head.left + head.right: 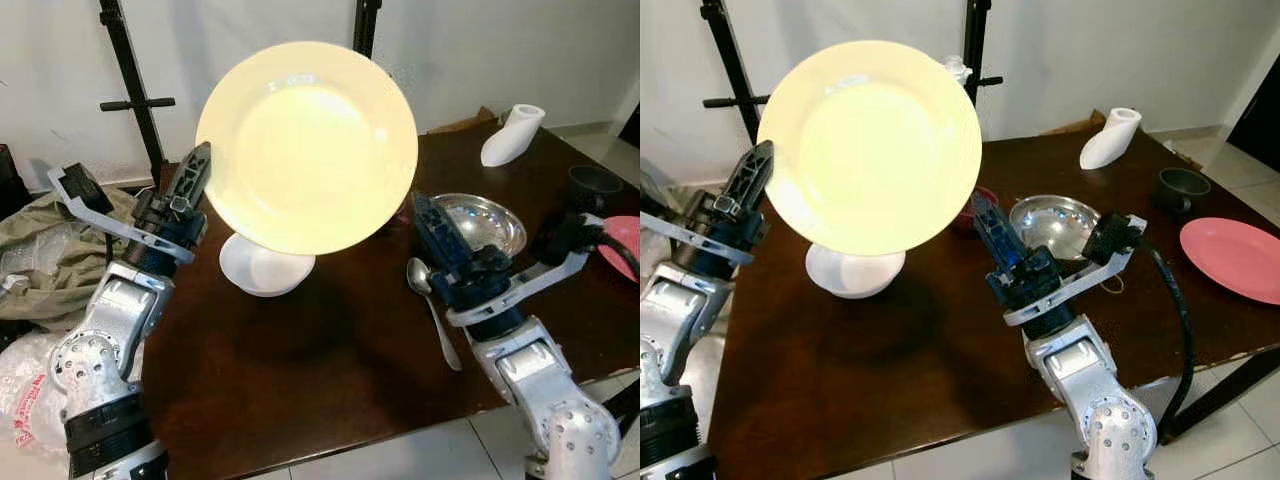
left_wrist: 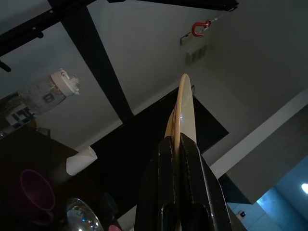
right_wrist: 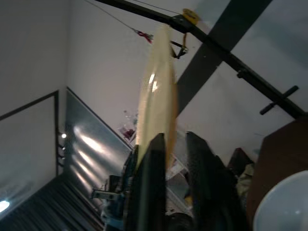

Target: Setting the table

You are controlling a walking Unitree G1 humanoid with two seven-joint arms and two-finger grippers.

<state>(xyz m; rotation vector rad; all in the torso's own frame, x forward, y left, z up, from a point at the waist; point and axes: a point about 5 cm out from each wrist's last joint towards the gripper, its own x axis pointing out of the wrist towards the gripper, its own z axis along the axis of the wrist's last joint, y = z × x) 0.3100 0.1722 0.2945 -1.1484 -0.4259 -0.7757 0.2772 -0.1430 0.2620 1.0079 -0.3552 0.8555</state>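
A cream plate [image 1: 310, 140] is held up on edge above the dark wooden table [image 1: 330, 380], its face toward me. My left gripper [image 1: 197, 165] is shut on the plate's left rim; the left wrist view shows both fingers [image 2: 166, 159] pinching the rim [image 2: 182, 103]. At the plate's lower right edge, my right gripper [image 1: 425, 212] points upward. In the right wrist view its fingers [image 3: 153, 159] stand apart, with the plate's edge [image 3: 156, 91] just beyond them and not clamped.
Below the plate sits a white bowl [image 1: 265, 268]. A steel bowl [image 1: 485, 222] and a spoon [image 1: 432, 305] lie by my right arm. Farther right are a pink plate [image 1: 1237, 257], a dark cup [image 1: 1183, 186] and a white vessel [image 1: 512, 133]. Black stand poles [image 1: 135, 90] rise behind.
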